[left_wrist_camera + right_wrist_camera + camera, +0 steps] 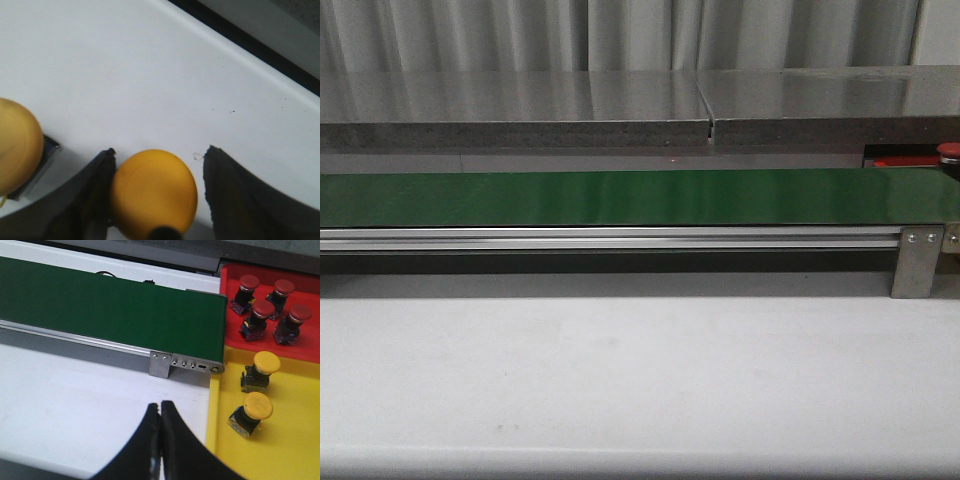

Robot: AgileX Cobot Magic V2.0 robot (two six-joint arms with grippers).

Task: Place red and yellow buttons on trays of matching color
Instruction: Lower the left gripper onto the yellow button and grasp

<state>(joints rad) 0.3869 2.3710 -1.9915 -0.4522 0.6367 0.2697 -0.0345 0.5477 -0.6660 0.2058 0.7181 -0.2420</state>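
Left jaws around yellow button (154, 192)

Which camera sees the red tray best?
The right wrist view: the red tray shows there with four red buttons on it. The front view catches only a sliver at the right edge; the left wrist view shows none.

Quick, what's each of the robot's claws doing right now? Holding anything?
Left gripper: fingers either side of a yellow button; still closing, not gripped yet.
Right gripper: shut, holding nothing.
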